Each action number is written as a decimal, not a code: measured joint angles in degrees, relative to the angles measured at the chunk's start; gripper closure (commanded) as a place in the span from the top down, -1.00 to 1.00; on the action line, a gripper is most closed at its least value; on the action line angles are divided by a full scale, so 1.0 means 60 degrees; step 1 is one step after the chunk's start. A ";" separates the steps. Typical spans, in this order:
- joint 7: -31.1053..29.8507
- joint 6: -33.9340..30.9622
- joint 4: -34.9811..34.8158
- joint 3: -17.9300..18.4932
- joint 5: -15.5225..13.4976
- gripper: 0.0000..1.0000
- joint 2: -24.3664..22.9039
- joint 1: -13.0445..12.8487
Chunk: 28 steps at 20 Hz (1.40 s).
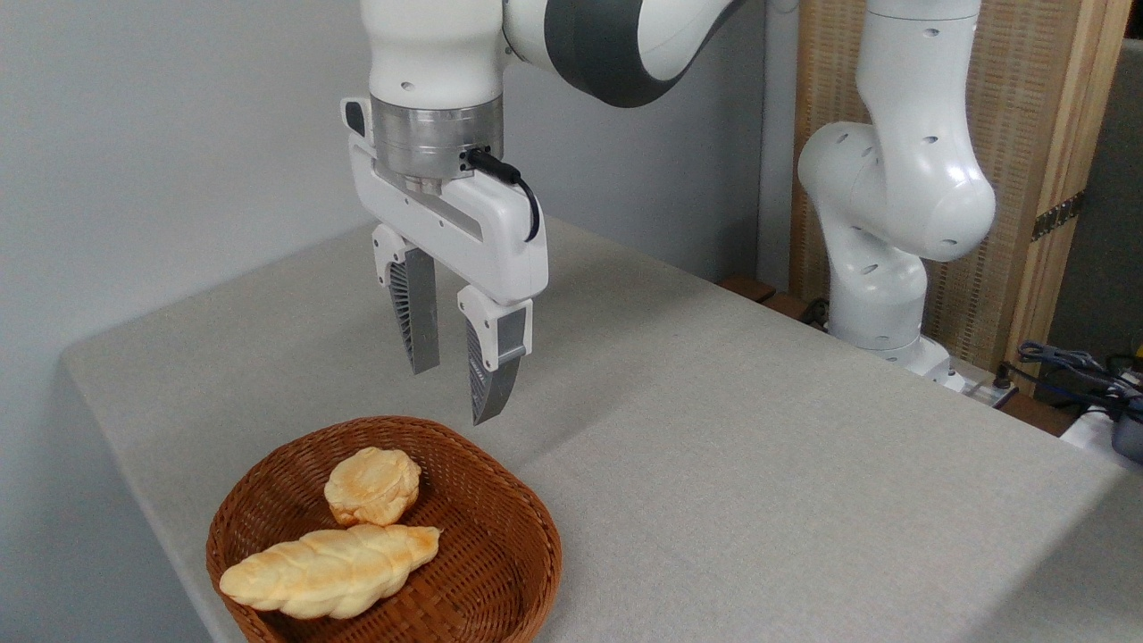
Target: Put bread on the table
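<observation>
Bread (372,485) lies inside a wicker basket (500,572) at the worktop's (759,446) near-left corner, touching a long braided loaf (330,570) in front of it. Pincer (457,390) hangs above the basket's far rim, released and empty, fingers apart.

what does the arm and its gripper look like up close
The arm is glossy white with rounded links, a dark grey joint band and a silver metal wrist ring. The gripper has a white body, two grey ribbed tapered fingers in white mounts, and a black cable plugged in at the side.
</observation>
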 measured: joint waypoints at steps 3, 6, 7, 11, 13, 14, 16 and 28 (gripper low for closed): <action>0.0000 -0.0001 0.0000 0.0000 0.0000 1.00 0.0000 -0.0001; 0.0000 -0.0001 0.0000 -0.0001 0.0000 1.00 0.0000 -0.0001; 0.0000 -0.0001 0.0000 -0.0002 0.0000 1.00 0.0000 -0.0001; 0.0000 -0.0001 0.0000 -0.0003 0.0000 1.00 0.0000 -0.0002; 0.0000 -0.0001 0.0000 -0.0003 0.0000 1.00 0.0000 -0.0003; 0.0000 -0.0001 0.0000 -0.0003 0.0000 1.00 0.0000 -0.0003; 0.0000 -0.0001 0.0000 -0.0003 0.0000 1.00 0.0000 -0.0003; 0.0000 0.0226 0.0000 -0.0014 0.0000 1.00 0.0045 -0.0021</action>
